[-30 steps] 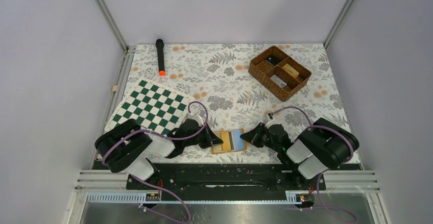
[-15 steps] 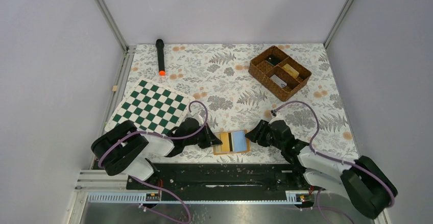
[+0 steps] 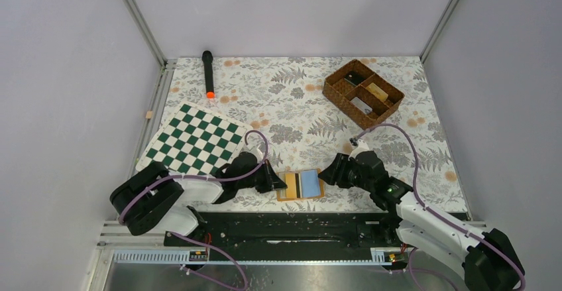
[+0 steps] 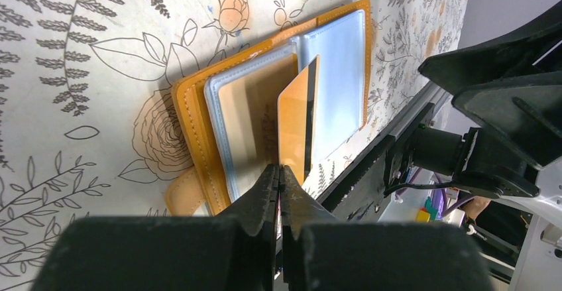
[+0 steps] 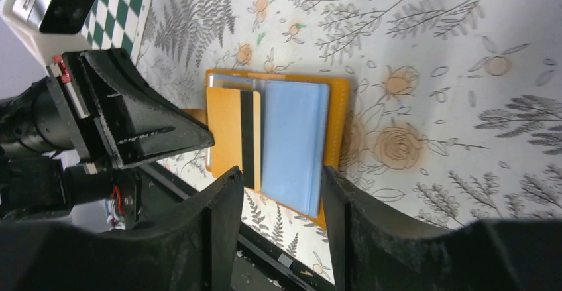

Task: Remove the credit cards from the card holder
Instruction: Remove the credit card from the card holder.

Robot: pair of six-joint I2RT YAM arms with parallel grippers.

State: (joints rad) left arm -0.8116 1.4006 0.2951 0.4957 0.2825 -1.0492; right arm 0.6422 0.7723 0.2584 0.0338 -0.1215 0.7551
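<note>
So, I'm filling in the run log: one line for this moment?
left gripper: shut on yellow-orange card | right gripper: open, by card holder | light blue card: in holder

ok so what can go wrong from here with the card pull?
1. The left pincer pinches the yellow-orange card only at one edge, so the card could twist or slip out.
2. The right pincer stands open and is not clamping the card holder, so the holder may drag along with the card.
3. The light blue card lies flat in its sleeve and is likely hard to catch.
</note>
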